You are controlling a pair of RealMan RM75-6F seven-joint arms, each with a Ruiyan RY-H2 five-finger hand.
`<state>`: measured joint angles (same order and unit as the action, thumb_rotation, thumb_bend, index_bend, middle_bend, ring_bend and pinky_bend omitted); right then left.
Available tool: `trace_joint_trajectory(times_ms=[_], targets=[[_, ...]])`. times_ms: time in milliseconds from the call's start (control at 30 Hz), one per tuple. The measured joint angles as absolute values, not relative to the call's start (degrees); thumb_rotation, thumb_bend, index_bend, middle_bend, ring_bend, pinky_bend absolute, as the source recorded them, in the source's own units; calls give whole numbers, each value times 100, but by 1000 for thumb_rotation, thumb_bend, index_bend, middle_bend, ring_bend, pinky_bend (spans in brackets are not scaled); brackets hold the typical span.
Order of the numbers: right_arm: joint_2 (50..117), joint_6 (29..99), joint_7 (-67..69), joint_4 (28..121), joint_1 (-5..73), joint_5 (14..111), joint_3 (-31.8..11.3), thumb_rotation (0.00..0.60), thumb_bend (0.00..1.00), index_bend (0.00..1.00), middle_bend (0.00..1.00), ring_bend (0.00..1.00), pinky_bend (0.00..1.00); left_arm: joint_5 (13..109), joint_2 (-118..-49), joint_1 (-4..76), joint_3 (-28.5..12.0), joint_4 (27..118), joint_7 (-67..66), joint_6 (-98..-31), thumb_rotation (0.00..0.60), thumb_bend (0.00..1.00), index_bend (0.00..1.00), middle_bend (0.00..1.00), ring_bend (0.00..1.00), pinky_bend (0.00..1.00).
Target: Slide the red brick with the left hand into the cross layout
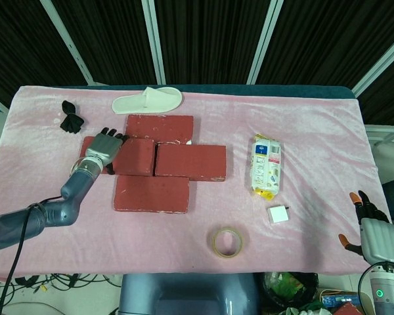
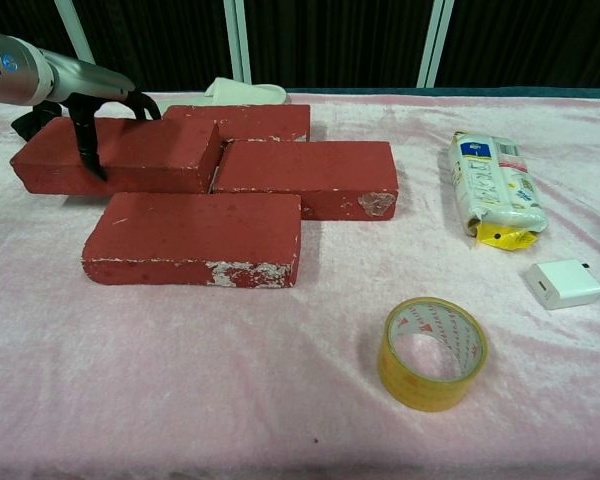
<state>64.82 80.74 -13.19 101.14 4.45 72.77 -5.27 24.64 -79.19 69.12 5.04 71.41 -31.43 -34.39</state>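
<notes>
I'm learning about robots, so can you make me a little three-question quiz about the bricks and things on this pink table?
1. True or false: the left hand rests on a red brick.
2. Which lies nearest the white box? A) white slipper B) tape roll C) black clip
3. Fill in: the right hand hangs off the table's ___ side, holding nothing.

Key: 1 true; 2 B; 3 right.

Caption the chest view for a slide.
Left hand rests on the leftmost red brick, set against three more bricks.
</notes>
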Motion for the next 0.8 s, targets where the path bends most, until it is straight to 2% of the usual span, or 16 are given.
trace_joint_trajectory(times_ms=[700,800], targets=[[6483,8059,-1320,10113,451,7262,-526,600,155,75,7,124,200,2045,-8114,7083,565,7041,-3312,-3442,600,216,204,236,0,0],[6483,8064,-1319,10114,452,7267,-527,600,155,75,7,124,200,2006,-8135,7090,589,7028,-3340,-3464,600,186,187,228,0,0]])
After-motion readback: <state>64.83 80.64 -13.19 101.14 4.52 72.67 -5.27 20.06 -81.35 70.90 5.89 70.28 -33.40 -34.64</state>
